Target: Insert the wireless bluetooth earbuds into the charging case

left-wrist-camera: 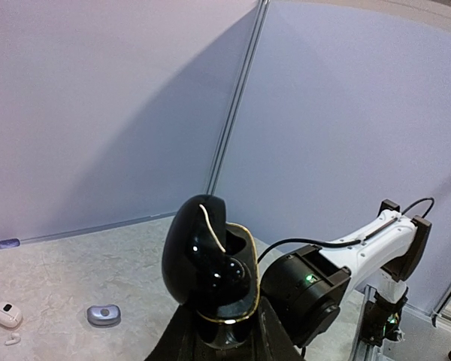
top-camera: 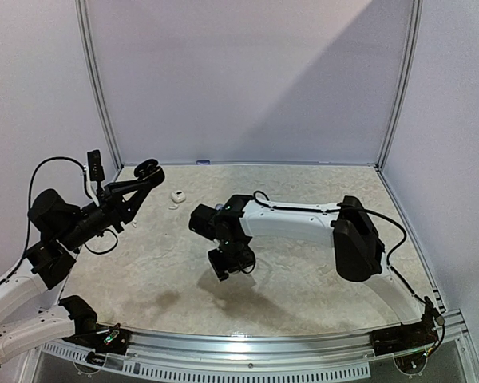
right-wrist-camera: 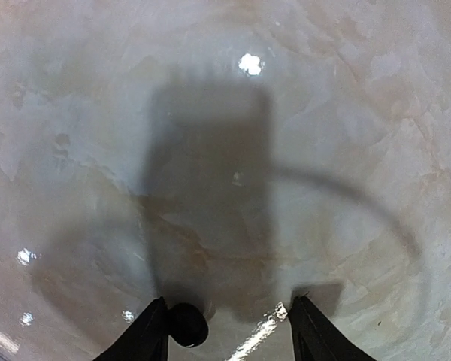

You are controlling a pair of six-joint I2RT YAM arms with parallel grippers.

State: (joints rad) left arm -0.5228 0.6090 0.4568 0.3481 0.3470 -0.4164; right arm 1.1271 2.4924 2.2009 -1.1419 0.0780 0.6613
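My left gripper [top-camera: 148, 173] is shut on a glossy black charging case [top-camera: 149, 167] and holds it up in the air at the table's far left. In the left wrist view the case [left-wrist-camera: 199, 252] stands open, lid up, with a gold rim, clamped low between my left gripper's [left-wrist-camera: 225, 335] jaws; a dark round shape sits inside it. My right gripper [top-camera: 231, 270] hangs over mid-table, pointing down. In the right wrist view it [right-wrist-camera: 229, 304] is open just above the table, with a small black earbud [right-wrist-camera: 188, 325] against the inner side of its left finger.
A white case [top-camera: 178, 195] with a tiny white earbud [top-camera: 173, 206] lies at the far left of the table; both show in the left wrist view, the case [left-wrist-camera: 7, 313] and the bud [left-wrist-camera: 12, 339]. A silvery-grey case [left-wrist-camera: 104, 314] lies near them. Walls enclose the table.
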